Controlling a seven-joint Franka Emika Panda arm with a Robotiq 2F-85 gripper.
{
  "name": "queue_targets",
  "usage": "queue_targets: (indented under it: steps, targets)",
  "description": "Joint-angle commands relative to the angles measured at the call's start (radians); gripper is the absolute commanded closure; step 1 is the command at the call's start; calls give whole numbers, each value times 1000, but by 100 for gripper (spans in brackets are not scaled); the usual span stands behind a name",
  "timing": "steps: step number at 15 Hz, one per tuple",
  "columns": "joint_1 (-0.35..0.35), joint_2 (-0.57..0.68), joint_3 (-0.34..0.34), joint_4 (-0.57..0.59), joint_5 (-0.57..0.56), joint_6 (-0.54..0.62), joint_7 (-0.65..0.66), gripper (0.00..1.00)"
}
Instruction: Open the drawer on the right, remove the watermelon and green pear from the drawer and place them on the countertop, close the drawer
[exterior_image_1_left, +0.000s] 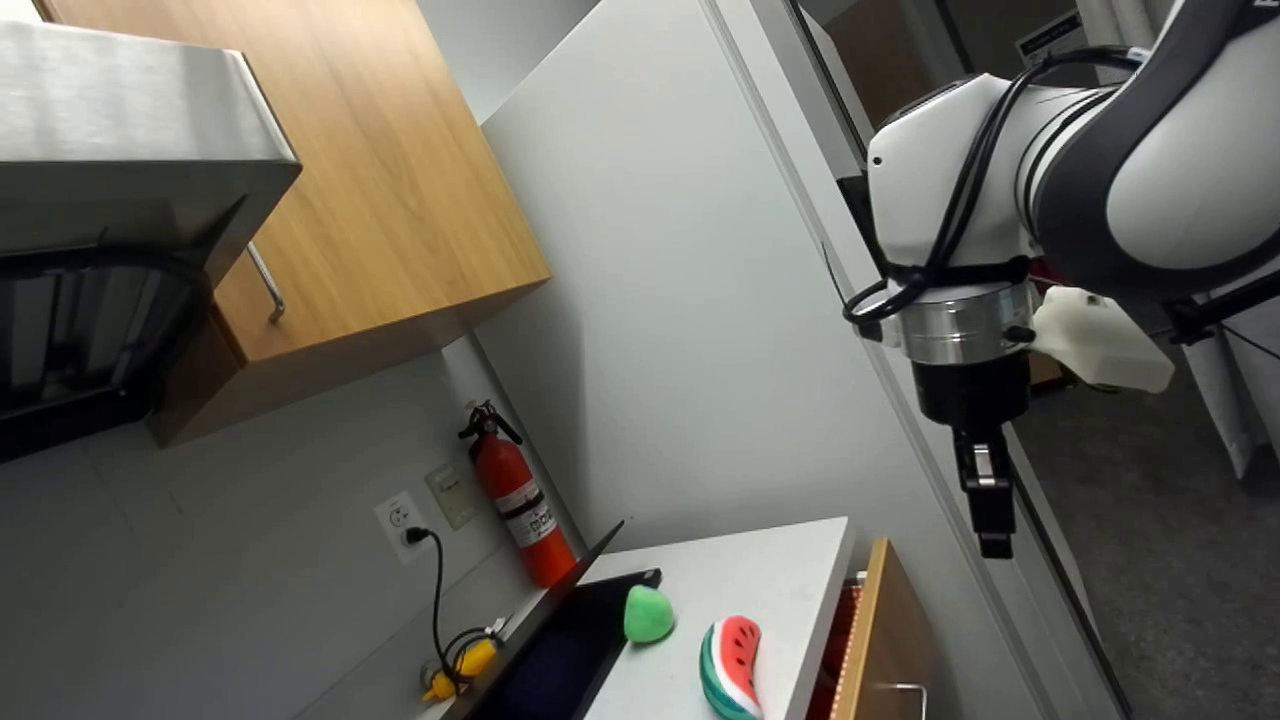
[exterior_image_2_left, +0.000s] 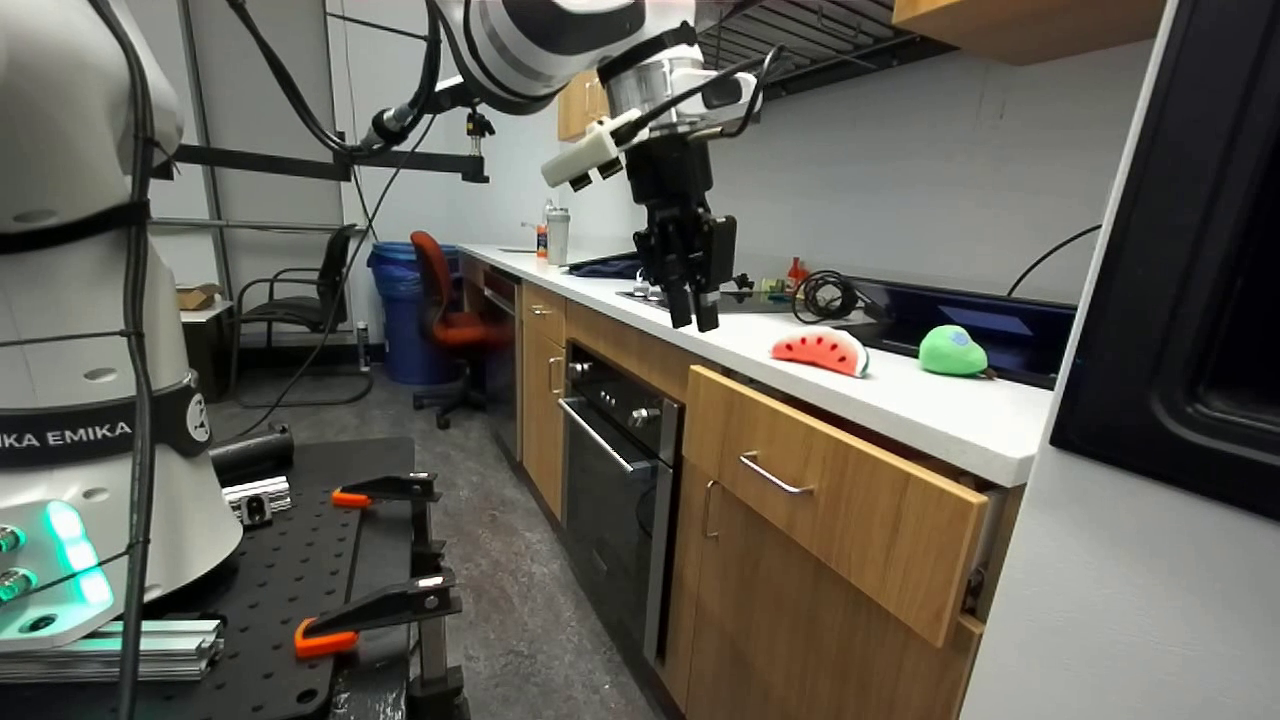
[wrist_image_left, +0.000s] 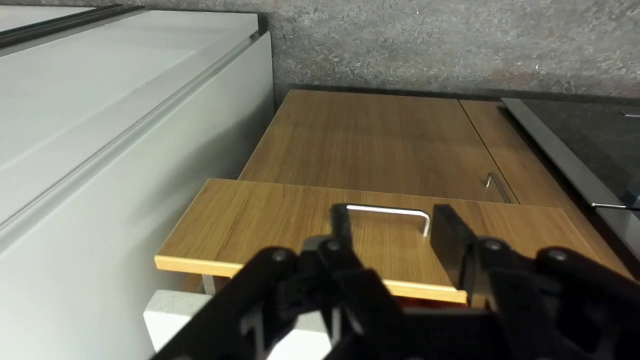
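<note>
The white counter (exterior_image_2_left: 1000, 410) bears melon (exterior_image_2_left: 820, 350) and pear (exterior_image_2_left: 951, 355), probably light and soft, while empty, part-spread fingers (wrist_image_left: 446, 240) hang clear of the ajar drawer (exterior_image_2_left: 850, 510), likely rigid, best pushed near its handle (wrist_image_left: 387, 210).

In an exterior view, bare countertop (exterior_image_1_left: 745, 560) left a way through at the lower middle, tightening between the green pear (exterior_image_1_left: 649, 615) and the watermelon (exterior_image_1_left: 735, 655). The drawer (exterior_image_1_left: 895, 635), partly out at lower right, stood in the way there, with open air between it and the gripper (exterior_image_1_left: 995, 548). In the wrist view, a white panel (wrist_image_left: 175, 165) blocked the left side.
</note>
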Motion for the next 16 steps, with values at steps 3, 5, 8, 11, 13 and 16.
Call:
queue_targets:
  steps: [3,5,8,11,13,16]
  targets:
    - [-7,-121,22,-89,15,-3,-23,6]
    - [-7,-145,24,-105,15,-5,-25,0]
    - [-5,-143,25,-75,21,-23,-33,0]
    - [-5,-167,25,-83,20,-24,-36,0]
    - [-7,-176,26,-87,18,-25,-35,0]
    - [-7,-178,27,-81,19,-30,-35,0]
